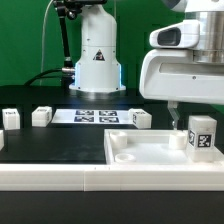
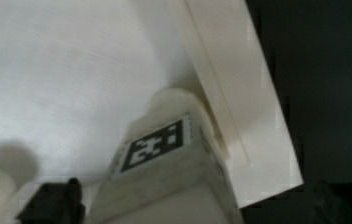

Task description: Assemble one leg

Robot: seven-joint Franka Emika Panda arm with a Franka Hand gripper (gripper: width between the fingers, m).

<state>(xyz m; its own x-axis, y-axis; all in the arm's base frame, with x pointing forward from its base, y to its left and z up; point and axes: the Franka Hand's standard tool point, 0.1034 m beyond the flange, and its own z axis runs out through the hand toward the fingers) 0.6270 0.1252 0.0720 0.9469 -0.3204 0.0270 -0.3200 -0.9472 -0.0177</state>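
The leg [image 1: 203,136], a small white post with a black-and-white tag, stands upright at the corner of the large flat white tray piece [image 1: 150,158], at the exterior view's right. My gripper [image 1: 188,113] hangs just above it, and one thin finger [image 1: 172,116] shows a little apart from the leg's side. In the wrist view the leg [image 2: 155,150] lies between my two dark fingertips [image 2: 52,202], with a gap on one side. The gripper [image 2: 191,206] looks open around the leg. The tray's raised rim [image 2: 235,100] runs beside the leg.
Four more white legs stand on the black table: three at the exterior view's left [image 1: 10,119] [image 1: 42,116] and one near the middle [image 1: 140,119]. The marker board [image 1: 95,115] lies behind them. A white robot base [image 1: 97,60] stands at the back.
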